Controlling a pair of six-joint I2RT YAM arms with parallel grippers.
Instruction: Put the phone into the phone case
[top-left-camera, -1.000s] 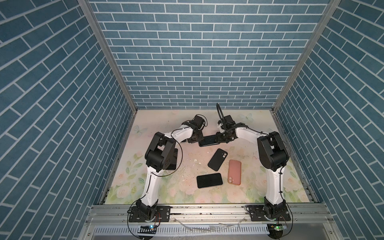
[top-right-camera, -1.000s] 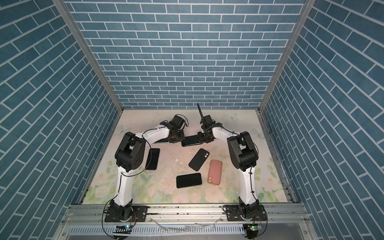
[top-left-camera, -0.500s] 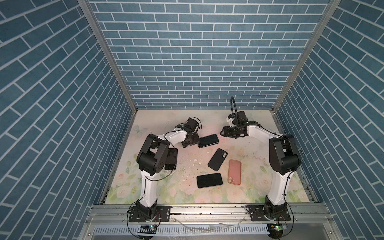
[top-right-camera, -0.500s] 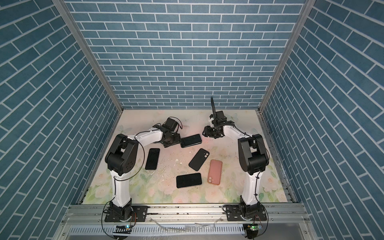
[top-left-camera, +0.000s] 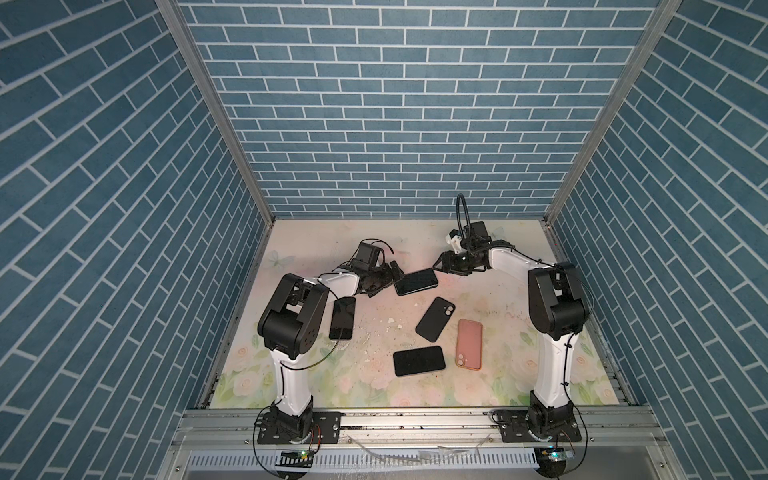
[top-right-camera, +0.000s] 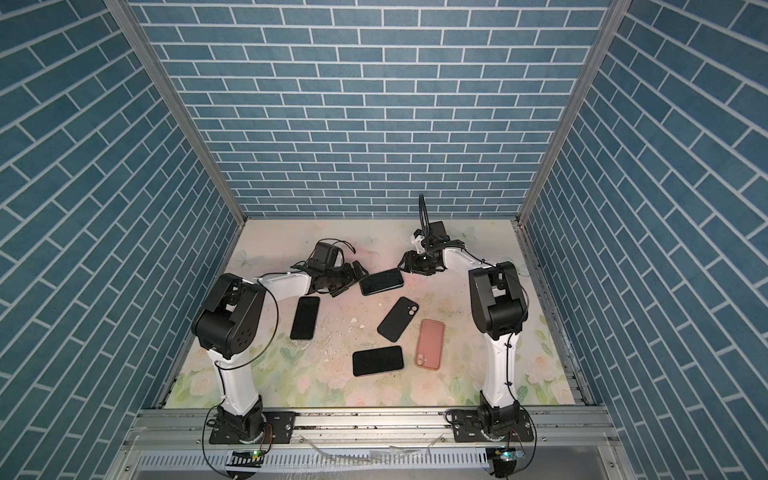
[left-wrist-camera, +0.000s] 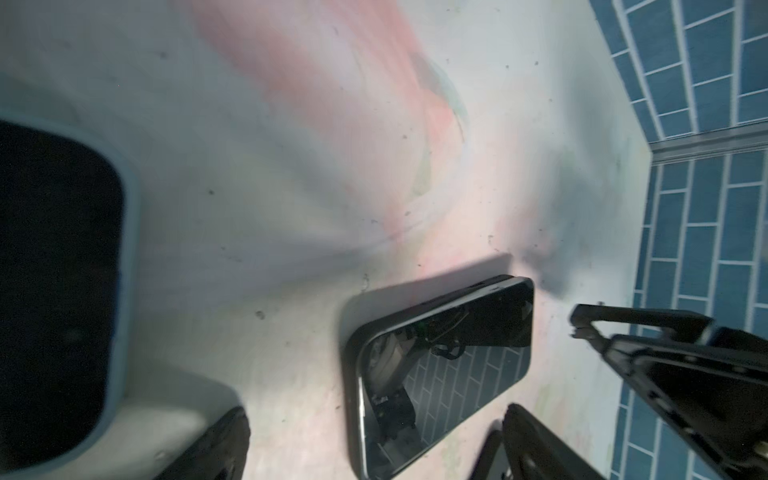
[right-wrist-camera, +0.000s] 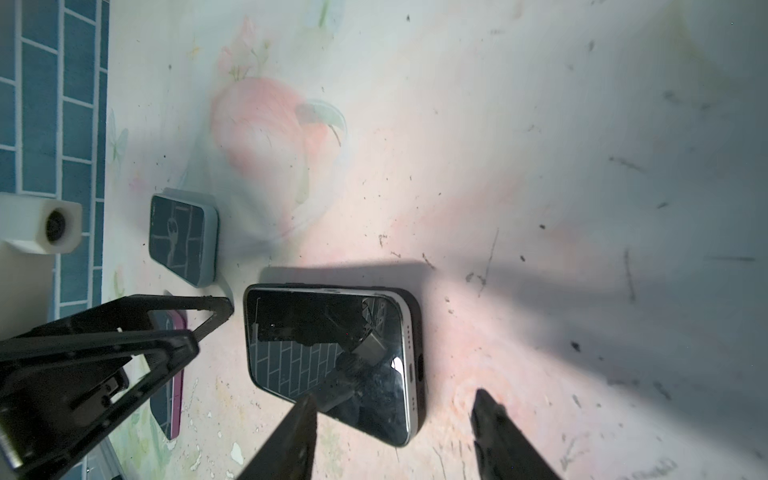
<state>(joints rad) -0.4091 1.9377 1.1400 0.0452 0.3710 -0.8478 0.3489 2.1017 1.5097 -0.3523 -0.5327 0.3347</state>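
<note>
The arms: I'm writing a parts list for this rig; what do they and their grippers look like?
The left arm and right arm share white tubular links, bulky black joint housings and thin black cables. The left gripper and right gripper are black, with slim open-frame triangular fingers. A black cable loop rises over the right wrist.

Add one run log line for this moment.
phone: on table, black case around it, fully seated cannot tell | left gripper: open, empty | right gripper: open, empty
</note>
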